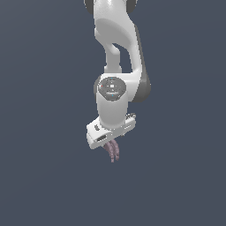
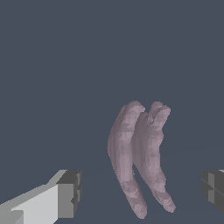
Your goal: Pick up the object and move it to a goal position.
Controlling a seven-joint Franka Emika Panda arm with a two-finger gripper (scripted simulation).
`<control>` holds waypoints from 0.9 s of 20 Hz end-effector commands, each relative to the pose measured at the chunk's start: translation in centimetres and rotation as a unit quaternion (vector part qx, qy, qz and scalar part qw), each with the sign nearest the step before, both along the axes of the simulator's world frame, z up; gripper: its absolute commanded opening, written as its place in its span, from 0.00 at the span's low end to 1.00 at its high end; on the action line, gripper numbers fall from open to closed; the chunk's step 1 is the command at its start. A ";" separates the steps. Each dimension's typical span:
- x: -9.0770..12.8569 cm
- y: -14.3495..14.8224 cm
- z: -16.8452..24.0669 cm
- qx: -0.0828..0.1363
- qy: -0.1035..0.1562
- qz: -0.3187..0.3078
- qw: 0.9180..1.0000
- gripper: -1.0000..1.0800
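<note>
Wrist view alone shows the tool [image 2: 142,192] spread wide, fingers [image 2: 70,194] clear of the object [image 2: 138,157].

One robot arm [image 1: 115,66] is in view, ending in one white gripper [image 1: 110,143] with two dark-tipped fingers [image 2: 70,192]. One mauve-pink bunch [image 2: 138,157] lies between those fingers, apart from both, showing two long curved lobes.

Nothing but a plain, flat, dark slate-blue backdrop [image 1: 39,132] fills the space all around, evenly lit.
</note>
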State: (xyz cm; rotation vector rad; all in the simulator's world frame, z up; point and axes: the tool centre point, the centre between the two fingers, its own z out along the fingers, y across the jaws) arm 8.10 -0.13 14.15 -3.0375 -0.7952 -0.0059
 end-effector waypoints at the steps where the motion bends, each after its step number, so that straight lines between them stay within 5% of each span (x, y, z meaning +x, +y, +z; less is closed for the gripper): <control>1: 0.3 -0.2 -0.2 -0.001 0.001 0.012 1.000 0.96; 18: 0.3 -0.3 -4.6 -0.001 0.002 0.021 1.000 0.96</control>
